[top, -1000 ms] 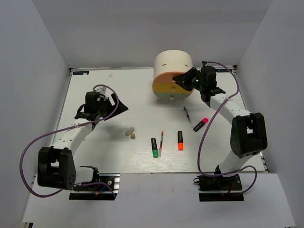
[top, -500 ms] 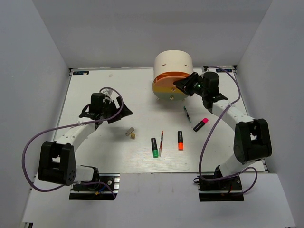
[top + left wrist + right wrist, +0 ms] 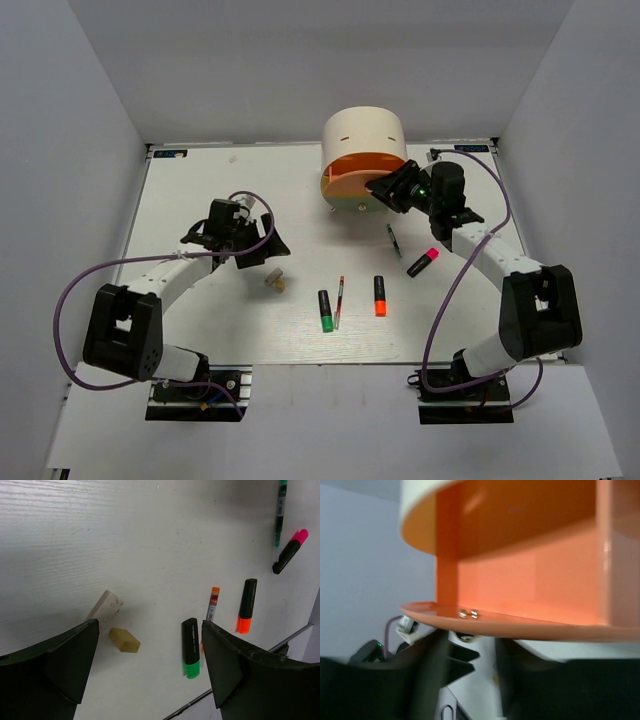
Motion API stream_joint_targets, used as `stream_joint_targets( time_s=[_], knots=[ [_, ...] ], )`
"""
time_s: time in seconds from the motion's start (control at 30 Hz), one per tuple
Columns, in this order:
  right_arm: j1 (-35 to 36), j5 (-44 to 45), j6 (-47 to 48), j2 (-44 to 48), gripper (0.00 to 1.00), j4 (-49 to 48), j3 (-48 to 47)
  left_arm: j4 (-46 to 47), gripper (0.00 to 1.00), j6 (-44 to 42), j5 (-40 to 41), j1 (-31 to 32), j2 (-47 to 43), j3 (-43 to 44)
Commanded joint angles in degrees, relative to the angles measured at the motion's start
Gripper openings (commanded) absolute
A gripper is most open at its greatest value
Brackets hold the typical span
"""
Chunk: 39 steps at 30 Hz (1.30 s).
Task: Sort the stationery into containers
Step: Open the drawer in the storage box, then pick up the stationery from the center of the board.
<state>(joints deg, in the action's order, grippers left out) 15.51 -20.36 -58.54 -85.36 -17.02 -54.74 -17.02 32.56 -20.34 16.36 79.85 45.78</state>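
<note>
A white table (image 3: 200, 190) sits boxed in by grey walls (image 3: 300, 60). At the far side, the cream desk unit (image 3: 364, 130) now has its orange drawer (image 3: 350, 175) pulled out; a second ago it was flush. The right gripper (image 3: 395, 187) is at the drawer's front, and I cannot tell its grip. The left gripper (image 3: 149, 630), jaws wide, has moved over two erasers, one pale eraser (image 3: 106, 606) and one tan eraser (image 3: 124, 640). Mid-table lie three highlighters, the green highlighter (image 3: 326, 310), the orange highlighter (image 3: 380, 296) and the pink highlighter (image 3: 423, 262). There are two pens, the red pen (image 3: 340, 301) and the dark pen (image 3: 393, 240).

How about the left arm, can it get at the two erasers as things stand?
Probably yes. The left gripper hangs open close to the pale eraser and the tan eraser, which lie close together. The green highlighter lies apart from them, so nothing seems to block the way.
</note>
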Motion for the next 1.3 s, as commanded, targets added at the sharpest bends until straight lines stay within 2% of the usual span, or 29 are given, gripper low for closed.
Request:
stream_joint_targets(
  time_s=[0.0,0.1,0.27,0.43,0.57,0.9,1.27],
  knots=[
    [0.6,-1.3,-0.1,0.5,0.53,2.8,1.7,-1.6,0.93,-0.7,1.9,1.1,0.4,2.1],
    [0.6,-2.2,0.5,0.7,0.67,2.9,1.2,-4.0,0.84,-0.7,3.2,2.2,2.3,4.3],
    [0.5,-4.2,1.6,2.3,0.72,5.1,2.7,-10.0,0.74,-3.6,8.3,4.1,4.2,6.0],
    [0.6,-5.7,2.9,6.2,0.69,5.7,7.4,-12.7,0.62,-7.8,11.8,5.4,6.7,8.6],
    [0.3,-5.7,4.7,9.0,0.69,5.0,10.3,-13.9,0.62,-9.2,14.6,6.6,9.8,10.5],
    [0.1,-6.2,7.7,12.7,0.69,2.6,11.4,-13.9,0.6,-12.3,15.7,9.3,15.2,12.2],
    [0.1,-9.4,11.9,14.6,0.69,-0.9,11.2,-16.7,0.37,-12.8,26.9,13.6,18.1,13.3]
  ],
)
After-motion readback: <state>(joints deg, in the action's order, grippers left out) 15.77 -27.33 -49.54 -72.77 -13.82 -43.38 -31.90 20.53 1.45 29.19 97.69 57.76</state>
